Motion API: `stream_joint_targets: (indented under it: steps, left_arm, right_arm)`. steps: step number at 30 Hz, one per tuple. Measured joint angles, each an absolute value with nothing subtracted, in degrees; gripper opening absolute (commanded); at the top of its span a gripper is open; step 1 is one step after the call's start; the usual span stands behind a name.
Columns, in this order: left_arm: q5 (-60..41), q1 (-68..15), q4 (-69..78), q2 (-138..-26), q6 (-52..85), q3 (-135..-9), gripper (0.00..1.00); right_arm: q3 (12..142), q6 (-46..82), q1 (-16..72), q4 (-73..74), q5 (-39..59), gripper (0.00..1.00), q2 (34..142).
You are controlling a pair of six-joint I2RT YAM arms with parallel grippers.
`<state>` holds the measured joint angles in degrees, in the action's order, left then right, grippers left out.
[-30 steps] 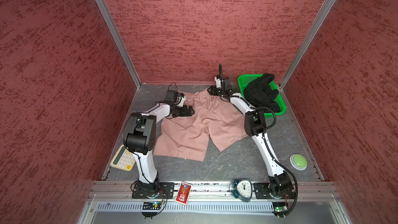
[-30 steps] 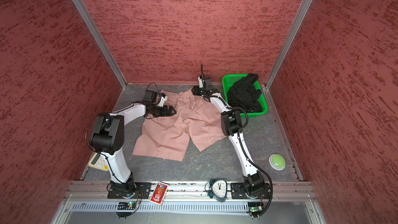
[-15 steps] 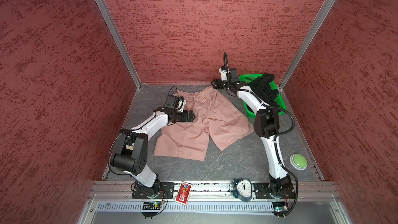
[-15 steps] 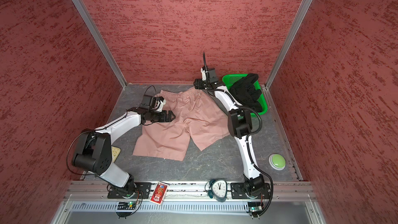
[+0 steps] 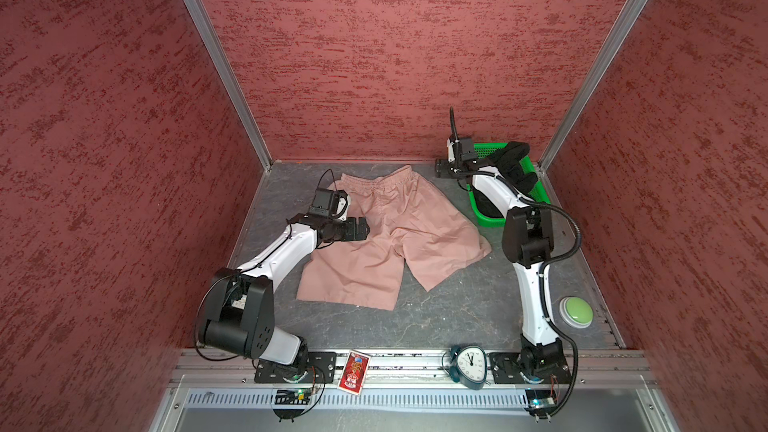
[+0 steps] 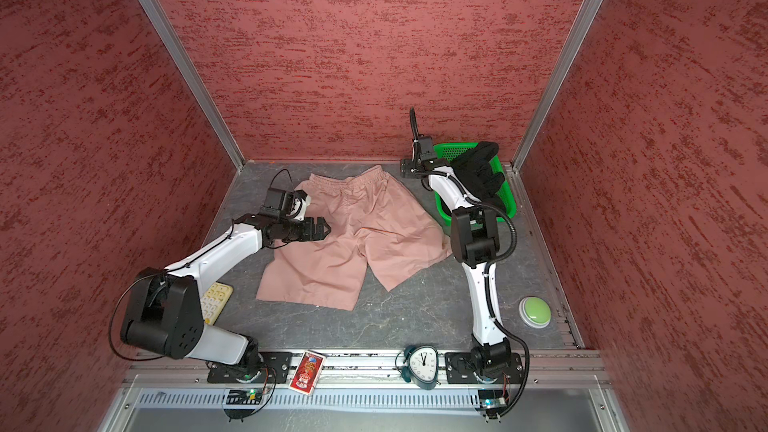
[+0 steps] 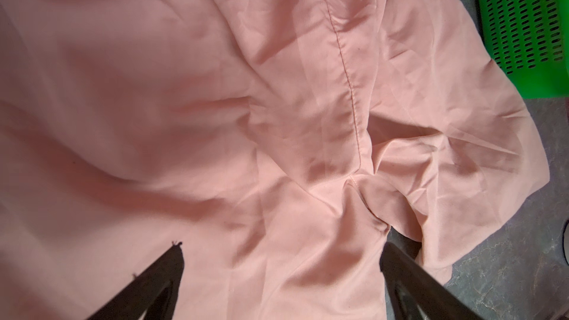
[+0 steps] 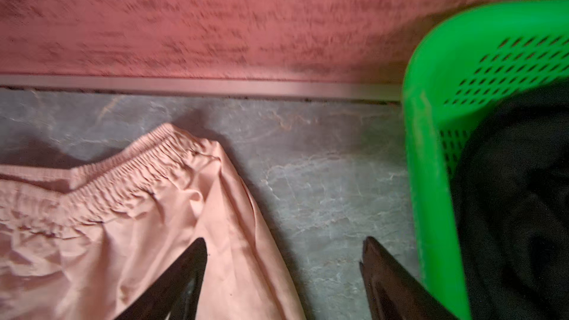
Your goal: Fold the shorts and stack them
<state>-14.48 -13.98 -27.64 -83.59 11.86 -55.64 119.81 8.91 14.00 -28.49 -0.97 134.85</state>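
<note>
The pink shorts (image 5: 399,234) (image 6: 357,238) lie spread flat on the grey table, waistband toward the back wall. My left gripper (image 5: 363,228) (image 6: 326,228) hovers open over their left side. In the left wrist view its gripper (image 7: 281,250) has only pink shorts (image 7: 215,103) between the fingers. My right gripper (image 5: 441,168) (image 6: 405,169) hangs open at the back, between the waistband corner (image 8: 138,177) and the green basket (image 8: 428,149). In the right wrist view this gripper (image 8: 283,243) holds nothing. The black shorts (image 5: 513,164) (image 6: 478,172) (image 8: 517,195) lie bunched in the basket (image 5: 482,218) (image 6: 509,201).
Red walls close in the table on three sides. A green button (image 5: 575,311) sits at the front right. A clock (image 5: 469,363) and a red card pack (image 5: 353,374) lie on the front rail. A yellow keypad (image 6: 214,301) lies under my left arm.
My right gripper has opened wider, lifted off the waistband corner and moved right toward the basket. My left arm has risen a little, its gripper a little nearer the front. The pink shorts stay flat.
</note>
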Motion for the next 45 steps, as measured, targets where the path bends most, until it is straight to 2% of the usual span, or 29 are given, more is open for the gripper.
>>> stream_joint_targets:
  steps: [14,19,32,34,39,45]
  left_arm:
    - [-15.5,-23.4,-26.1,-77.0,13.7,-46.1,0.99]
    - [-16.3,-23.7,-25.6,-75.7,14.6,-43.4,0.99]
    - [-10.3,-22.9,-30.2,-73.6,16.5,-43.7,0.99]
    - [-11.0,-23.7,-30.1,-74.0,16.4,-43.1,0.99]
    - [-15.7,-27.9,-29.4,-77.8,16.3,-41.6,0.99]
    - [-21.2,-34.4,-27.0,-85.8,16.8,-43.7,1.00]
  right_arm:
    - [119.8,9.0,11.4,-29.3,-1.8,0.80,135.8]
    - [119.2,9.5,9.5,-28.5,-1.8,0.80,135.8]
    - [118.5,8.8,6.8,-28.6,-0.6,0.82,135.3]
    - [115.9,8.7,6.8,-28.0,1.6,0.83,133.1]
    - [100.1,9.9,7.7,-24.4,8.3,0.83,120.0]
    - [86.0,12.0,12.1,-18.7,11.3,0.83,108.3]
